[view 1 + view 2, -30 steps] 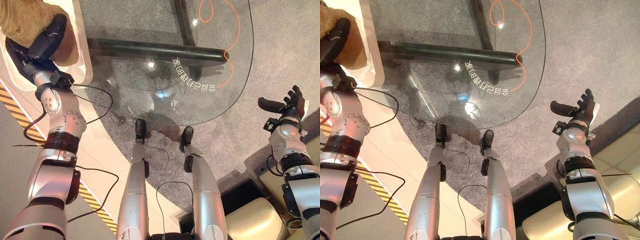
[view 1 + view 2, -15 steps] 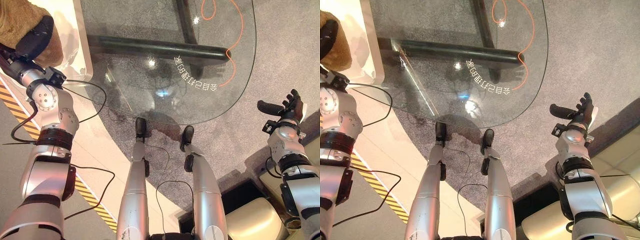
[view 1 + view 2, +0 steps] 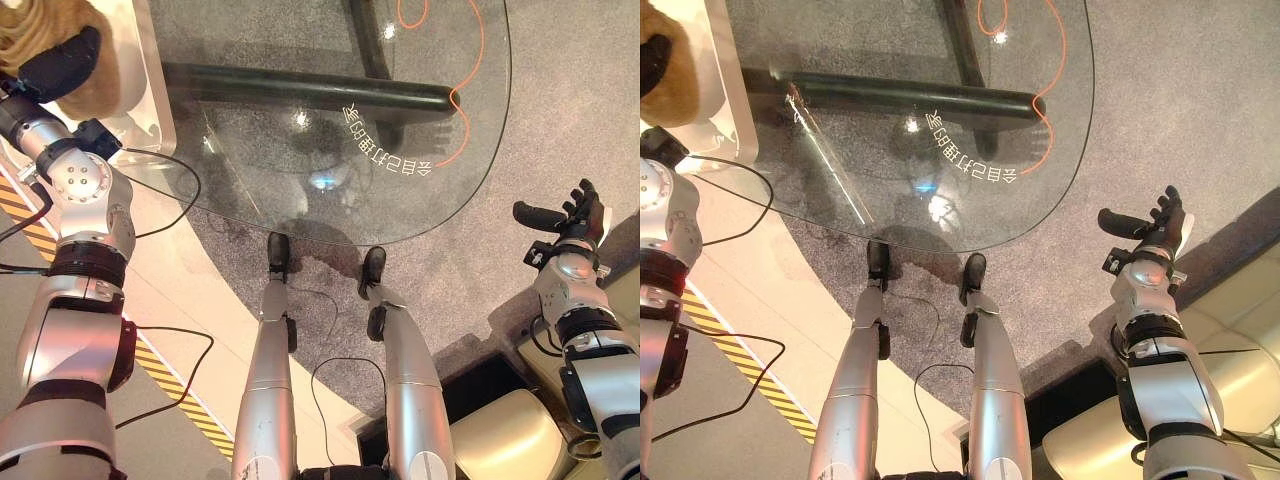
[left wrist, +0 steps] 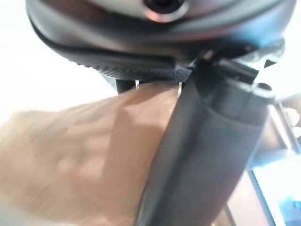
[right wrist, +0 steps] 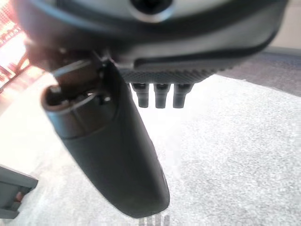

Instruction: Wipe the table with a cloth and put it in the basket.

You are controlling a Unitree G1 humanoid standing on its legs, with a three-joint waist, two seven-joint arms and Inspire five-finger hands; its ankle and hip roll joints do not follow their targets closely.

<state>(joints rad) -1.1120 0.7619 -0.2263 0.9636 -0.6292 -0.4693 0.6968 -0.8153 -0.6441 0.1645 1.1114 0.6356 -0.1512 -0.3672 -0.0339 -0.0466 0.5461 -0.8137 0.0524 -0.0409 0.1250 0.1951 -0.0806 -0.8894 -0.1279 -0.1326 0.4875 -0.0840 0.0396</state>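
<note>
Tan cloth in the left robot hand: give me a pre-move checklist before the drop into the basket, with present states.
1. Fluffy tan cloth held by left robot hand, thumb pressed on it: ok.
2. Cloth over the white basket: ok.
3. Cloth released: not ok.
4. Right robot hand open, away from the rounded glass table: ok.
5. Table wiped clean: cannot tell.

Head stereo pair downward (shared glass table (image 3: 330,120)) — wrist cameras close-up.

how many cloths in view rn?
1: a tan cloth held by the left hand over the white basket, left of the glass table. Others may be hidden.
</note>
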